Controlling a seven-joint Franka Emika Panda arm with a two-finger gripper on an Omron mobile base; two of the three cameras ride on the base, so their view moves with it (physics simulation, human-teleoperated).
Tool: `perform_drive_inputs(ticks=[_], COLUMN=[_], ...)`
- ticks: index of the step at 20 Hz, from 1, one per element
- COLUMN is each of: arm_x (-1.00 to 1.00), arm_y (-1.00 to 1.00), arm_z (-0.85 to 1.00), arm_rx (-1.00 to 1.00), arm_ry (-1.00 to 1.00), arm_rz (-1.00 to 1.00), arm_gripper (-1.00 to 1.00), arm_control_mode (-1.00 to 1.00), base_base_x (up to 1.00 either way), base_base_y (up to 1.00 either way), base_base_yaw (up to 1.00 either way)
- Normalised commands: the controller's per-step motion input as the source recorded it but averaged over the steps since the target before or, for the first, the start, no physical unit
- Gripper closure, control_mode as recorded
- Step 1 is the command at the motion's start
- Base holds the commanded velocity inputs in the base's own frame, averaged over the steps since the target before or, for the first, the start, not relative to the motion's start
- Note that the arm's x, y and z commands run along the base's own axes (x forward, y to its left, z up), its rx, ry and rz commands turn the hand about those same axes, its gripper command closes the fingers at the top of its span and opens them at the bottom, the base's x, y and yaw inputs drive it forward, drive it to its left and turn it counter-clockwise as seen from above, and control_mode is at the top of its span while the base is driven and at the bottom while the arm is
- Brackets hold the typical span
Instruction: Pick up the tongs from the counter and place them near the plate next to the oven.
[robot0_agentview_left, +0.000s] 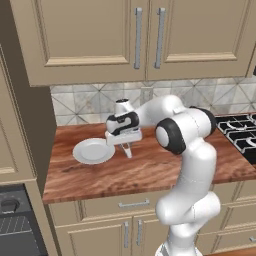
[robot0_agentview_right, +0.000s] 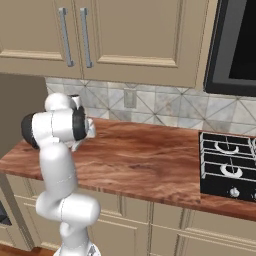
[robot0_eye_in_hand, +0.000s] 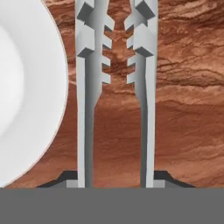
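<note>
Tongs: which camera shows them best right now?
The hand view: both toothed arms of the tongs run up the frame over the counter, beside the plate. The left base view shows them small under the gripper. In the right base view the arm hides them.

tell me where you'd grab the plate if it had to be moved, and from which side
By the rim on its right edge, coming from above. The plate is shallow and lies flat on the counter, so only the raised rim gives a hold. That edge faces the claw, which is open just above the tongs.
</note>
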Motion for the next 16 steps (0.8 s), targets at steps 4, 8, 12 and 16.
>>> perform_drive_inputs(ticks=[4, 8, 12, 16], arm_x=[0.37, 0.23, 0.03, 0.0], arm_y=[0.0, -0.05, -0.01, 0.0], arm_z=[-0.43, -0.36, -0.26, -0.07], arm_rx=[0.0, 0.0, 0.0, 0.0], arm_ry=[0.0, 0.0, 0.0, 0.0], arm_rz=[0.0, 0.0, 0.0, 0.0], arm_gripper=[1.0, 1.0, -1.0, -1.0], arm_control_mode=[-1.0, -1.0, -1.0, -1.0], base_base_x=[0.0, 0.0, 0.0, 0.0], base_base_y=[0.0, 0.0, 0.0, 0.0], base_base_yaw=[0.0, 0.0, 0.0, 0.0])
